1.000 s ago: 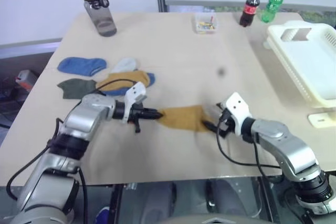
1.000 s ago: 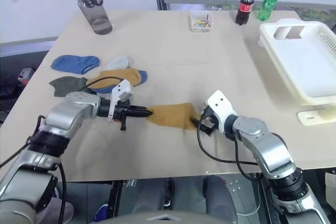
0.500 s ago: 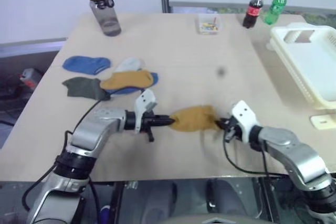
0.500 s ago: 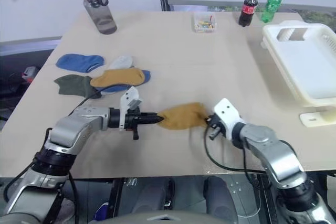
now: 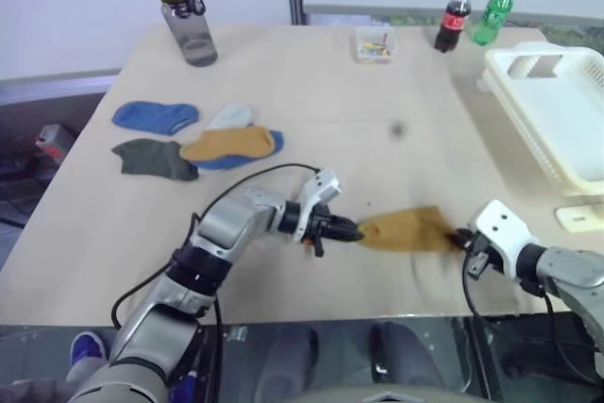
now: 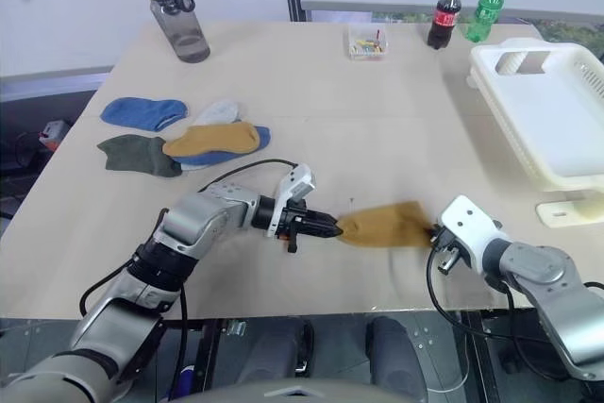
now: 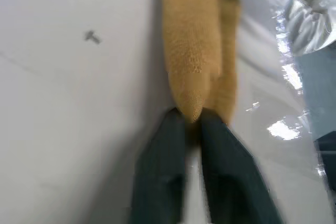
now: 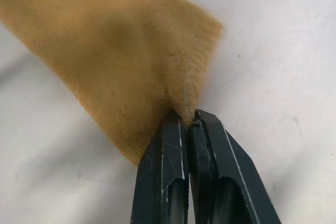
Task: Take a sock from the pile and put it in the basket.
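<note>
Both grippers and the mustard sock (image 6: 385, 226) have shifted toward the basket (image 6: 552, 115) side of the desk (image 6: 377, 92) since the earlier frame; the sock now hangs stretched between them near the desk's front edge; left gripper (image 6: 332, 226) jaws are clamped on one end; right gripper (image 8: 185, 120) jaws are clamped on the other end; the pile (image 6: 179, 134) lies well apart at the left; the basket stands at the right edge.

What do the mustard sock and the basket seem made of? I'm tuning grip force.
Mustard sock: soft knit fabric, going by its fuzzy ribbed weave and the way it bunches at the fingertips. Basket: likely rigid moulded plastic, cream-white and smooth, with slotted sides.
</note>
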You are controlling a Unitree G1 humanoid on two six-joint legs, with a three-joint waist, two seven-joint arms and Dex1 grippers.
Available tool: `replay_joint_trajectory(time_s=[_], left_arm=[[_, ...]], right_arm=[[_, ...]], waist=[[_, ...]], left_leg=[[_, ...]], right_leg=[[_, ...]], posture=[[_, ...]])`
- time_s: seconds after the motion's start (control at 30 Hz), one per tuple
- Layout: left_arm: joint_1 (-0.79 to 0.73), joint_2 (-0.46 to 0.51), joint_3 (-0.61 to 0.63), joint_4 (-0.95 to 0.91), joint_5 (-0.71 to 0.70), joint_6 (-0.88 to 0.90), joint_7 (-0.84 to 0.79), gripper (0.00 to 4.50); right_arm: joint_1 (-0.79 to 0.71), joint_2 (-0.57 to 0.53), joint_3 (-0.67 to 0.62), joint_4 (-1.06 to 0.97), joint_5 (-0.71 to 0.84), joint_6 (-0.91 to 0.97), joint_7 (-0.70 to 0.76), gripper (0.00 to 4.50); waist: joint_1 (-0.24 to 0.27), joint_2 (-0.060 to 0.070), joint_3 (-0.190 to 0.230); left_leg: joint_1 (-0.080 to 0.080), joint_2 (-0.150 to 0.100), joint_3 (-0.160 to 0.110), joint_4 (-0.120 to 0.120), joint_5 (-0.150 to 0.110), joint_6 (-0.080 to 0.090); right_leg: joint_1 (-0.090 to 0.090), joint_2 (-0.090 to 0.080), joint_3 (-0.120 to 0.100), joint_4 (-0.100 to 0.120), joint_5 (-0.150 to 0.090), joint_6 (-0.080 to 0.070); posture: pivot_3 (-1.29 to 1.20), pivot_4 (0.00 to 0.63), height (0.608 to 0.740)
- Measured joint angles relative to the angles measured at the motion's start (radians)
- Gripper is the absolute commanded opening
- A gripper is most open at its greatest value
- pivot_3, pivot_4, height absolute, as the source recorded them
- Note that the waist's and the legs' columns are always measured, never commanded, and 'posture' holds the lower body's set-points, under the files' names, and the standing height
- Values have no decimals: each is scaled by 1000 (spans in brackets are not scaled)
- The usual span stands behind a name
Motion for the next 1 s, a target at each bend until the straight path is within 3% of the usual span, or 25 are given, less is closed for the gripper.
replay_joint_trajectory(time_s=[0.07,0.13,0.37,0.53,0.73,0.97,1.0], left_arm=[[4,-5,13,-1,0,-14,11,3022],[38,-4,74,-31,-7,-25,50,3032],[201,3,312,-245,-41,-63,222,3032],[236,-48,368,-279,228,-225,612,3032],[138,-113,317,-135,455,-258,877,3032],[47,-193,320,84,501,-247,987,3032],[33,-197,320,115,501,-260,990,2787]], right_arm=[[1,3,-2,7,-12,-21,-4,2263],[40,32,-30,-7,-18,-72,-5,3070],[79,133,-195,-122,130,-255,75,3070],[-24,177,-176,-163,204,-306,100,3070],[-127,187,-60,-146,194,-322,123,3070],[-194,186,-31,-126,194,-329,140,3070],[-196,186,-28,-126,193,-330,141,3125]], waist=[[0,0,0],[-1,0,0],[-5,1,1],[8,1,1],[10,1,1],[8,1,1],[8,1,1]], left_leg=[[0,0,0,0,0,0],[0,2,0,0,0,0],[-2,5,2,0,0,0],[2,3,1,0,0,0],[0,-1,0,0,0,0],[-1,-1,-1,-1,0,0],[-1,-1,-1,0,0,0]], right_leg=[[0,0,0,0,0,0],[-1,1,0,0,0,0],[-2,0,3,-1,0,0],[0,0,2,0,0,0],[0,-1,2,0,1,0],[-1,-1,0,0,1,0],[-1,-1,0,0,1,0]], posture=[[0,150,740],[0,150,740],[0,150,740],[0,150,740],[0,150,740],[0,150,740],[0,150,740]])
